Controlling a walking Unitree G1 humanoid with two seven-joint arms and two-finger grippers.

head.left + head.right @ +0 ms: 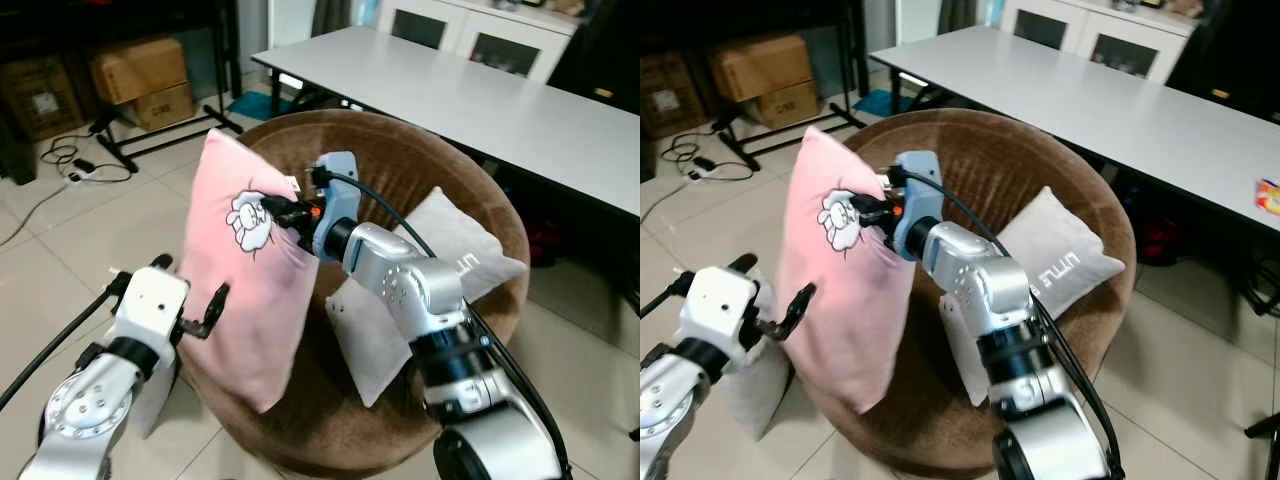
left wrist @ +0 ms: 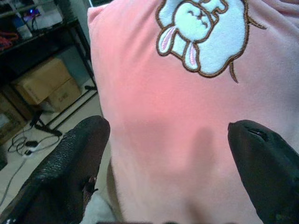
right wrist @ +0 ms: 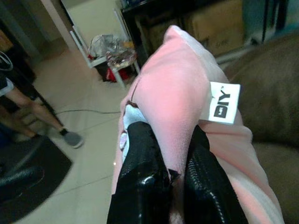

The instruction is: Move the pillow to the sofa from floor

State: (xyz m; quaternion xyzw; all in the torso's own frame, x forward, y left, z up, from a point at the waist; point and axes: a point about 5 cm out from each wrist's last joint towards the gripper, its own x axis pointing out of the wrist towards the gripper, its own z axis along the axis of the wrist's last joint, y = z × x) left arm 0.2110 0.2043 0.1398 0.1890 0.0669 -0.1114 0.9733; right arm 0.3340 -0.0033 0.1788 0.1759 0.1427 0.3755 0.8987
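Here, pink pillow [image 1: 240,290] between right jaws.

A lived-in room of a home, something between a living room and a dining space. A round brown sofa chair [image 1: 400,170] stands in the middle on a pale tiled floor [image 1: 60,250], with a grey cushion [image 1: 450,250] on its seat. Behind it on the right runs a long white tabletop [image 1: 480,100], and beyond that a white cabinet with glass doors [image 1: 470,35]. At far left, cardboard boxes [image 1: 140,80] sit under a dark shelf, and cables with a power strip [image 1: 80,170] trail across the tiles.
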